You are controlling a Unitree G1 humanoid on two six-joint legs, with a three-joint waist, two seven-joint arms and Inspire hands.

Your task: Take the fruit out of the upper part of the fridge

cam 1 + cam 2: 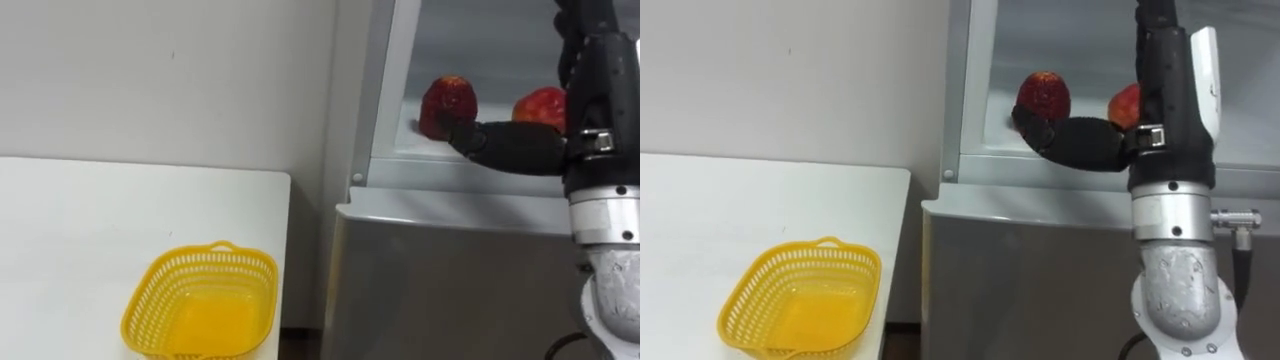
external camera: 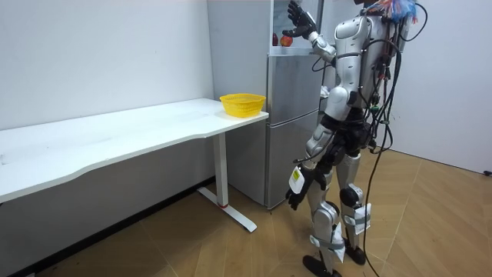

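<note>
Reach step: right hand [image 1: 592, 95], fingers spread, upper right inside fridge [image 1: 480, 40], thumb by left fruit [image 1: 447, 105]; next, close round it.

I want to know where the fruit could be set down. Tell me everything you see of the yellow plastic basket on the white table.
The yellow plastic basket is shallow, rounded-rectangular and open-topped. Its walls are a fine lattice and its floor looks smooth. The rim is wavy, with a small raised loop handle on the far side. It stands upright and empty on the white table, near the table's corner closest to the grey fridge. Nothing but the table touches it.
</note>
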